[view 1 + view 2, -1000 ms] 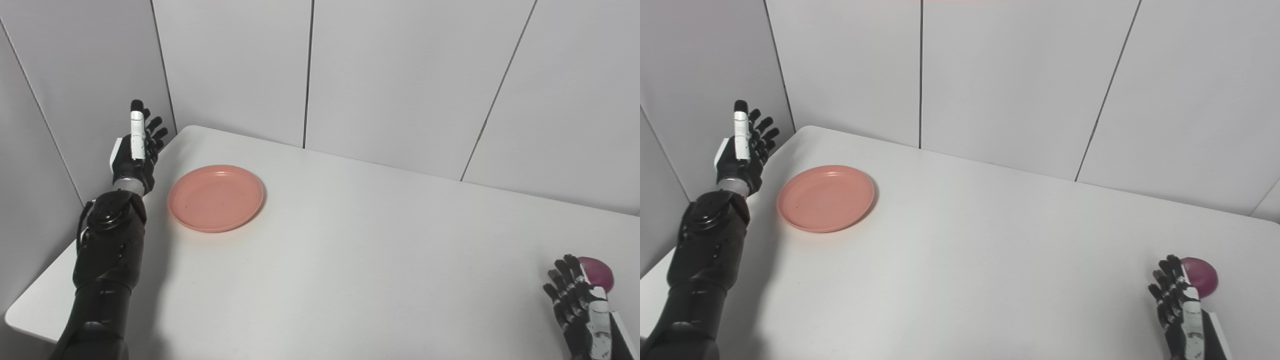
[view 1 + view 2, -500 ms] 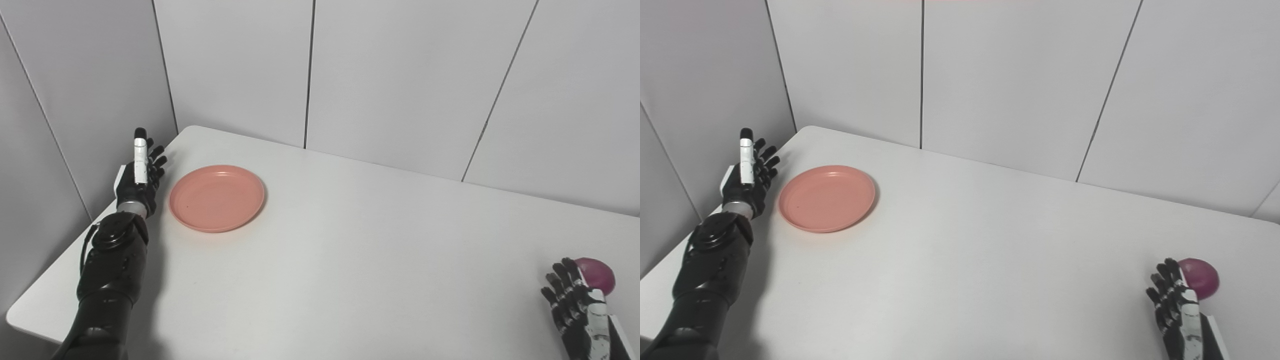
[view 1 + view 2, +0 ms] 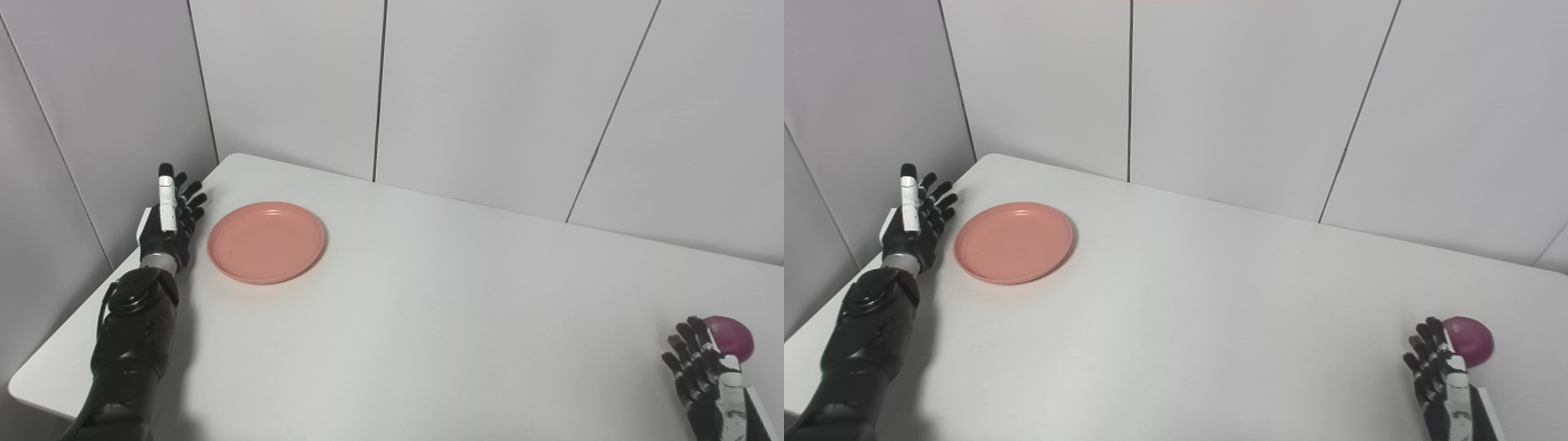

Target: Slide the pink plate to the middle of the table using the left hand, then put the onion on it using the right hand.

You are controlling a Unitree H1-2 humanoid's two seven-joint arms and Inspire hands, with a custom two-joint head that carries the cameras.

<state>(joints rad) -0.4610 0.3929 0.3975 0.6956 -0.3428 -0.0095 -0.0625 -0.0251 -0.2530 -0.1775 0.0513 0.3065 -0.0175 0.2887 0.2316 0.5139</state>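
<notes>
The pink plate (image 3: 266,242) lies flat at the far left of the white table (image 3: 429,306). My left hand (image 3: 166,220) stands open just left of the plate's rim, fingers spread and pointing away from me, with a small gap to the plate. The purple onion (image 3: 730,337) rests near the table's right edge. Open too, my right hand (image 3: 704,373) sits just left of and in front of the onion and holds nothing.
Grey wall panels (image 3: 490,92) close off the table at the back and along the left side. The table's left edge runs right beside my left forearm (image 3: 131,331). Bare tabletop stretches between the plate and the onion.
My left hand has come down from above the table's corner to table height beside the plate. The plate, the onion and my right hand have stayed nearly in place.
</notes>
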